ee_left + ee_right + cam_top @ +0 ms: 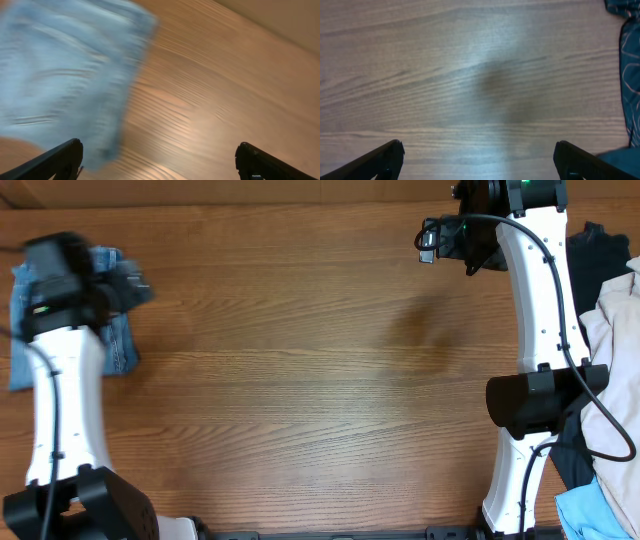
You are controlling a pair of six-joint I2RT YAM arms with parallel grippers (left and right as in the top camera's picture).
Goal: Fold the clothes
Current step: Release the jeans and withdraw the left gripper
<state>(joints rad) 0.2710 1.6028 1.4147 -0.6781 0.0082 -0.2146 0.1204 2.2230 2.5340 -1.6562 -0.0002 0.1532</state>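
**Jeans lie folded at the left end of the bench, both tools empty**

Jeans [118, 352] sit at the far left of the bench [300, 380], partly under the left arm. In the left wrist view they fill the upper left corner, ahead of the tool and apart from its fingers. They look like a compact, flat bundle of pale blue denim with a fairly straight right edge. Blur hides any seams or pockets.

The left tool [159, 150] stands wide and holds nothing. The right tool [479, 147] is also wide and empty, hanging over bare wood at the far right of the bench.

Judging by this, the fold itself looks finished and the step in hand is leaving the bundle where it lies. The next move probably calls for lifting the left arm away without dragging the top layer. After that, the heap at the right edge may need attention, where a beige cloth [615, 350] and a dark garment [600, 240] lie unfolded.
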